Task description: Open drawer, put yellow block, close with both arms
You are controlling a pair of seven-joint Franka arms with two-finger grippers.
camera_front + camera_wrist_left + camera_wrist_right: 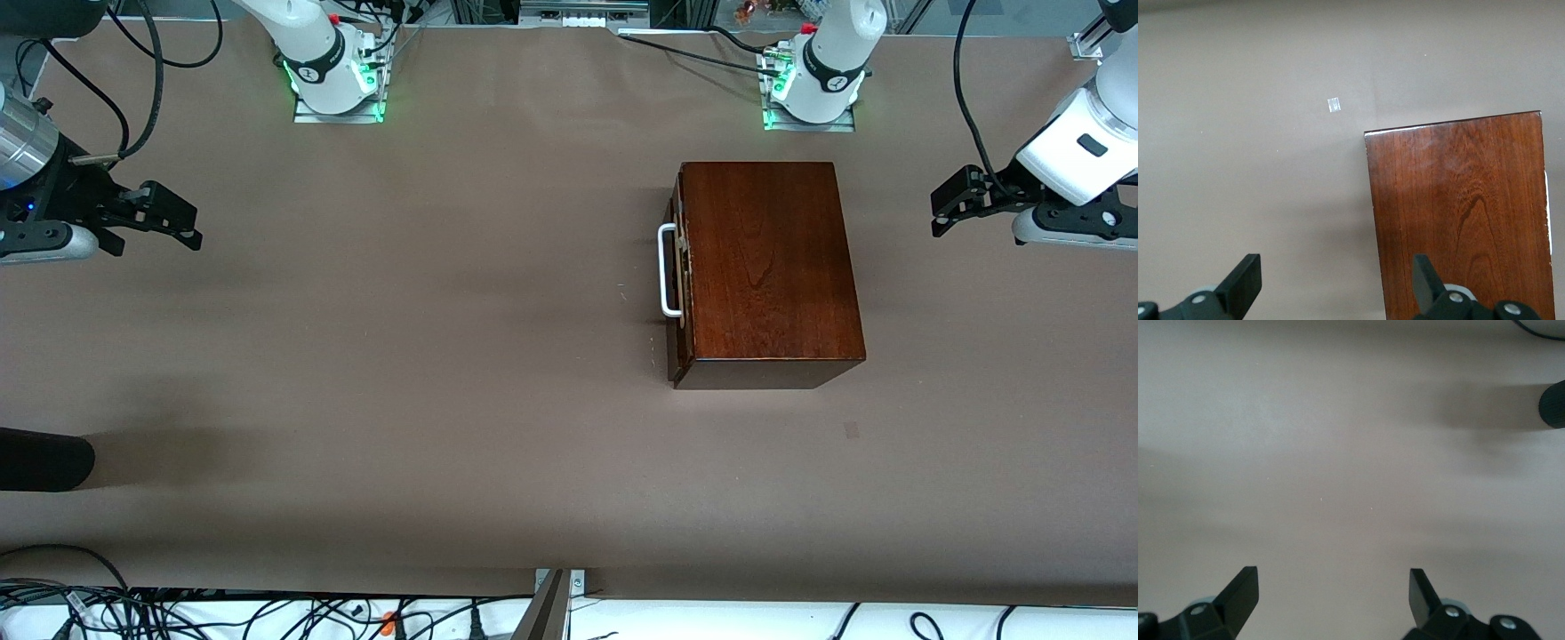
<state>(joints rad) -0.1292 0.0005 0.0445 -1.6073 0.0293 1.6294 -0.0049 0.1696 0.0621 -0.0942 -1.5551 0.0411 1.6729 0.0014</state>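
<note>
My left gripper [944, 206] hung over the left arm's end of the table [427, 356], its fingers [1245, 280] spread wide with nothing between them, well apart from the wooden box [765, 267]. From my left wrist I looked down on the box's polished reddish-brown top [1458, 213], one of my fingertips showing over its edge and the other over bare cloth. The drawer [681, 267] sat pushed in flush with the box, its white handle [665, 271] facing toward the right arm's end of the table. My right gripper [173, 222] hung over the right arm's end of the table, far from the box, its fingers [1241, 590] just as wide and just as empty, with only plain cloth under them in the right wrist view. I could not find the yellow block in any view. The surface was a brownish-grey cloth, smooth, with a small pale mark [852, 430] nearer the front camera than the box; my left wrist picked out that small patch [1333, 105] too. A dark rounded object [40, 459] poked in at the right arm's end, also seen from my right wrist [1553, 403]. Both arm bases [333, 76] glowed green along the table's edge, and tangled cables [178, 613] lay along the edge nearest the front camera.
</note>
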